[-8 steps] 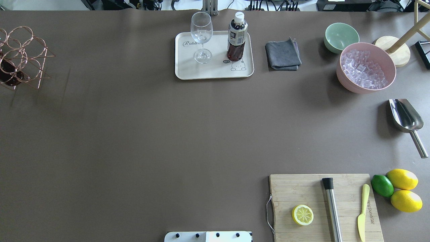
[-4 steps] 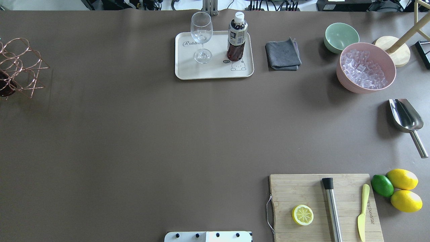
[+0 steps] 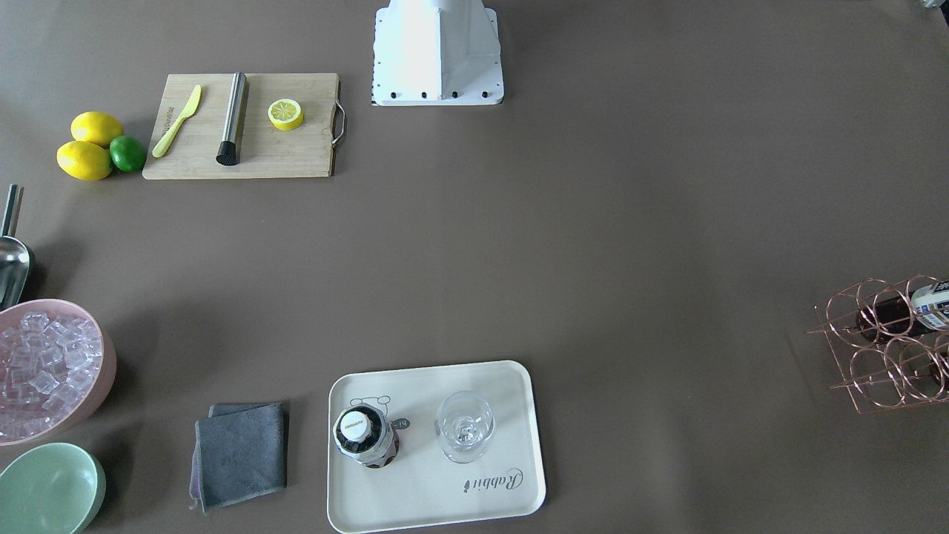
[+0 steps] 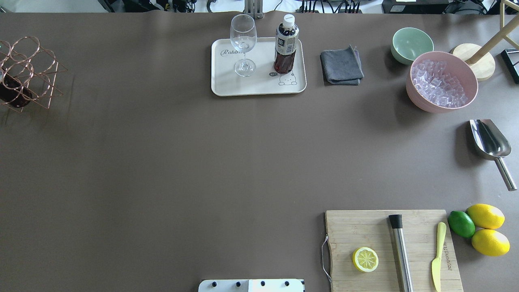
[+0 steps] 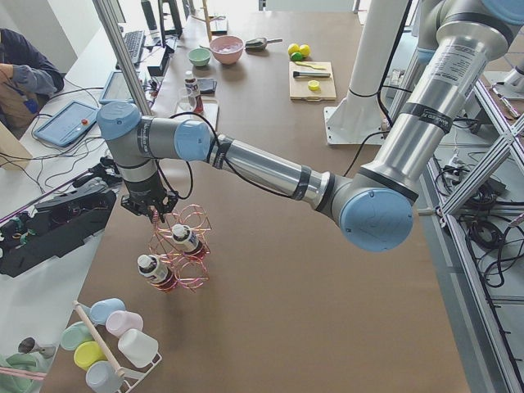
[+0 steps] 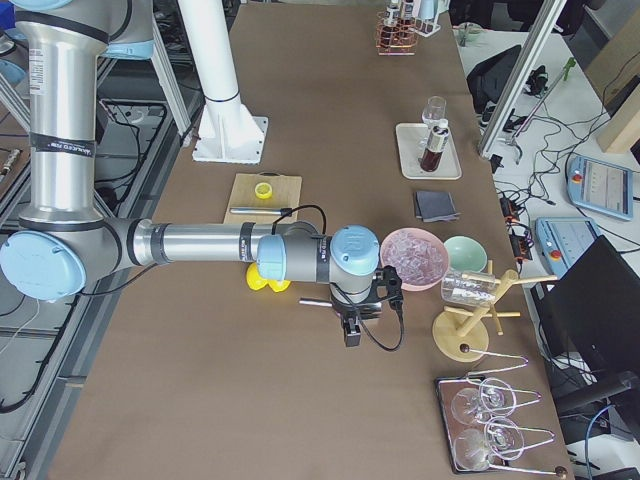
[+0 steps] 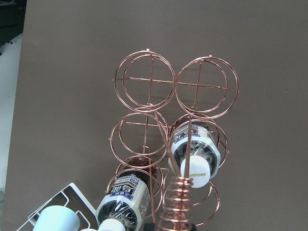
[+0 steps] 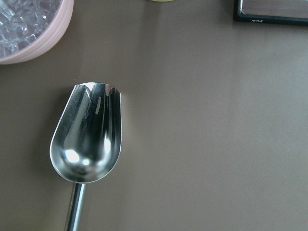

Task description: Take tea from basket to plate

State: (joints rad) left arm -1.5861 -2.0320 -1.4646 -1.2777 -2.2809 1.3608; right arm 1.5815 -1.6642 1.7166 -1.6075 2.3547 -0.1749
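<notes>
I see two tea bottles (image 7: 195, 154) lying in two of the basket's (image 7: 150, 80) rings, caps toward my wrist camera; a third bottle (image 4: 286, 44) stands cap-up on the plate (image 4: 227, 83) beside a glass (image 4: 243, 40). The basket is near the surface's (image 4: 162, 162) left end, well apart from the plate. My left hand (image 5: 152, 210) is at the basket's handle (image 7: 175, 204), and my right hand (image 6: 351, 335) is above a scoop (image 8: 86, 139); the left is mostly closed, but I can't tell the right's opening.

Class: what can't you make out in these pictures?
Right gripper: too small in the right side view; absent from its wrist view.
Basket: its bottles cut off by the overhead's left edge.
</notes>
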